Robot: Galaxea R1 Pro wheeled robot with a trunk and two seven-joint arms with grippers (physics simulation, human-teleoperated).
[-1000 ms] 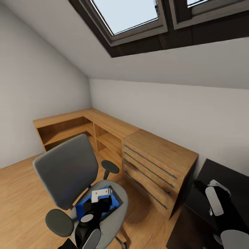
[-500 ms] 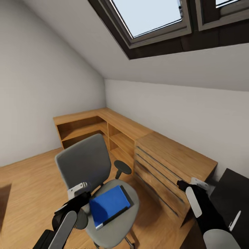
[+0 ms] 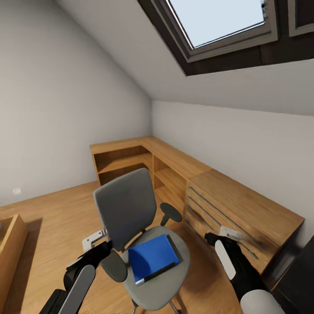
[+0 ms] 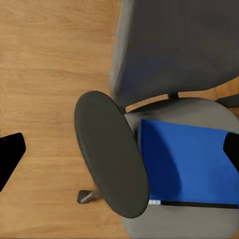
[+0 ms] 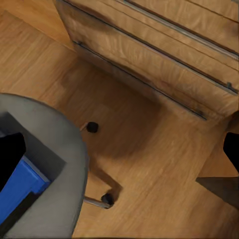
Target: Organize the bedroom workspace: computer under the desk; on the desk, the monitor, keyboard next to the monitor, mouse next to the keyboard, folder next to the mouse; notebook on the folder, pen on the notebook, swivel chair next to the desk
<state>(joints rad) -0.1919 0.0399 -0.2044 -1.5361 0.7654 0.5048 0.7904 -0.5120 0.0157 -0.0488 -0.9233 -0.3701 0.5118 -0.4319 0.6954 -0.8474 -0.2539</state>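
Folder: a flat bright blue rectangle [image 3: 152, 258] with a pale edge and a dark strip along its near side, lying flat on the seat of the chair.
Folder, close up: from the left wrist it [image 4: 186, 167] covers much of the seat, beside the black oval armrest [image 4: 110, 152]; from the right wrist only a blue corner [image 5: 20, 191] shows on the seat.
Chair: grey back and seat [image 3: 126, 209], black armrests, standing on the wooden floor [image 3: 52, 209] in front of the wooden drawer chest [image 3: 237, 209] and low shelf unit [image 3: 131, 159].
Chair base: a chrome leg and two black castors [image 5: 99, 199] show under the seat edge.
Left hand: its white-tipped end [image 3: 95, 240] sits beside the chair's near armrest, off the folder; its fingers stand wide apart at the edges of the wrist picture, holding nothing.
Right hand: raised in front of the drawer chest [image 3: 220, 235], well apart from the folder; fingers spread wide, nothing between them.
Change since about two seconds ago: the left hand was then down over the folder on the seat; now it is drawn back to the side and the folder lies fully uncovered.
Camera: the whole picture has shifted, so the chair and furniture sit further right than before.
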